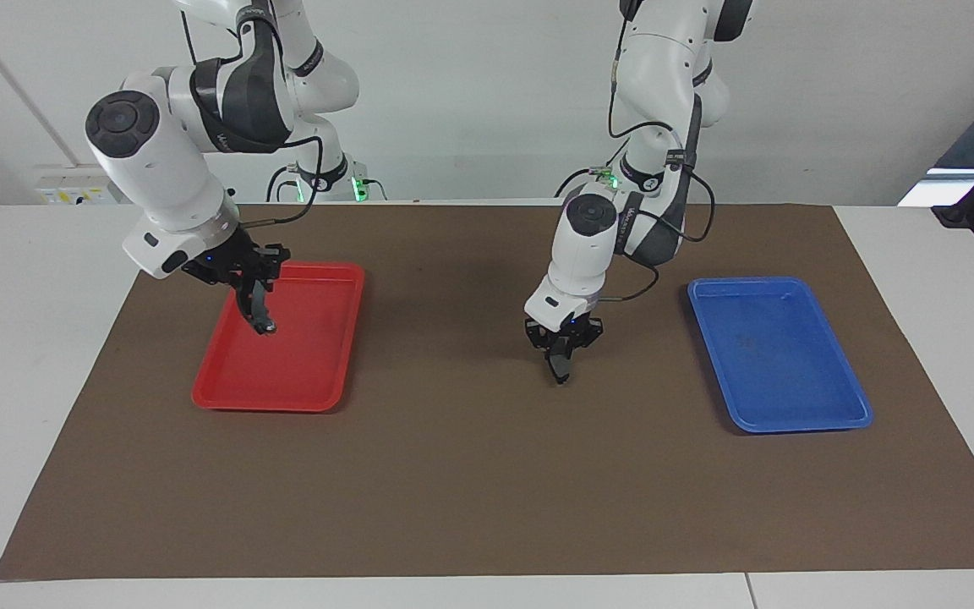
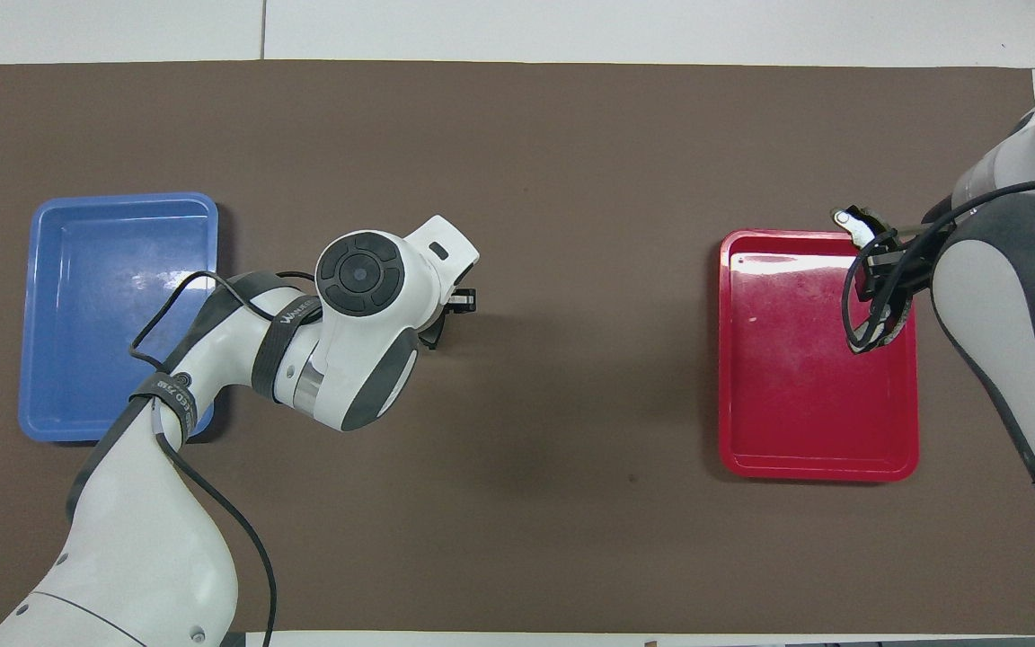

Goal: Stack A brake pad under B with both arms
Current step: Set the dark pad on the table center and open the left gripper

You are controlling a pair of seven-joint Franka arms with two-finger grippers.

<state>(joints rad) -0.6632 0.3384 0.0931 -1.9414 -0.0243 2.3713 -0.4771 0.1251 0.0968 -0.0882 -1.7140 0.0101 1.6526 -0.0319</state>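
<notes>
My right gripper (image 1: pixel 259 311) hangs over the red tray (image 1: pixel 318 372), at the end farther from the robots. It is shut on B (image 1: pixel 264 321), a narrow dark curved pad that hangs down from the fingers. In the overhead view a cable shows as a thin black curve over the right gripper (image 2: pixel 881 286). My left gripper (image 1: pixel 560 364) is low over the bare mat at the table's middle. It is shut on a small dark piece, the A brake pad (image 1: pixel 561 376). In the overhead view the wrist hides most of the left gripper (image 2: pixel 447 316) and the pad.
The blue tray (image 1: pixel 779 406) lies toward the left arm's end of the brown mat (image 1: pixel 470 491) with nothing in it. The red tray (image 2: pixel 814 458) also holds nothing on its floor. White table shows around the mat.
</notes>
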